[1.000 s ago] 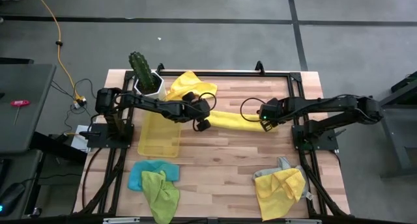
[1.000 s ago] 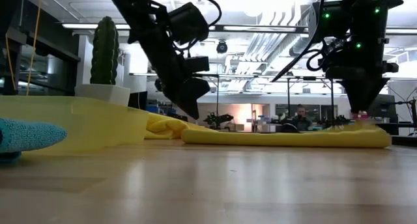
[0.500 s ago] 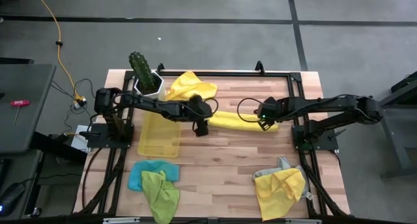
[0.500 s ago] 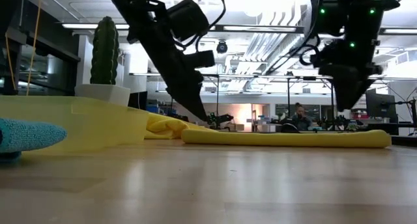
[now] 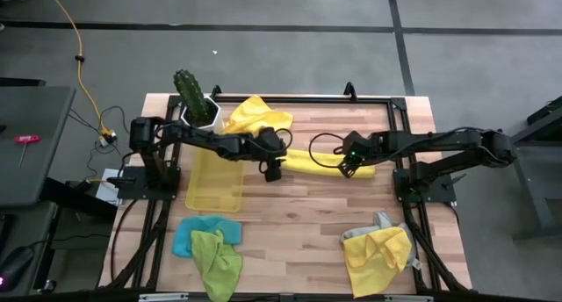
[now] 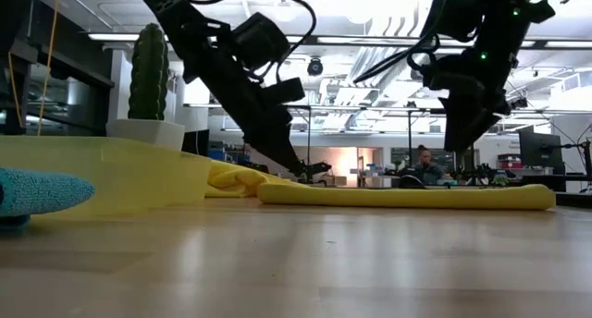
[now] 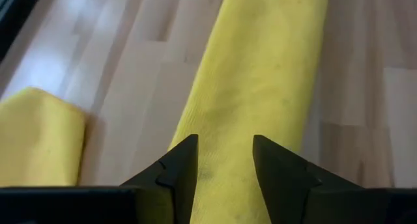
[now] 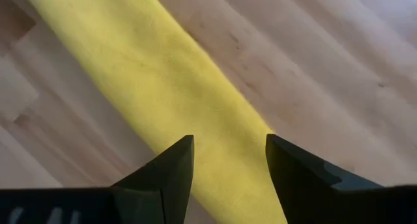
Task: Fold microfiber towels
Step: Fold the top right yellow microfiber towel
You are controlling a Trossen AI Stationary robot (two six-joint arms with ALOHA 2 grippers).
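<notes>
Towel (image 5: 327, 162) lies folded mid-frame; your left gripper (image 5: 271, 168) and right gripper (image 5: 349, 164) hover open-jawed; next, pinch its ends.

A long yellow towel (image 6: 407, 196) lies folded flat across the wooden table (image 6: 296, 262). The left gripper (image 6: 294, 165) reaches down to its end, fingertips at the cloth — the right gripper (image 6: 460, 138) hangs above it, apart. A cactus (image 6: 148, 73) stands behind a yellow tray (image 6: 102, 175).
</notes>
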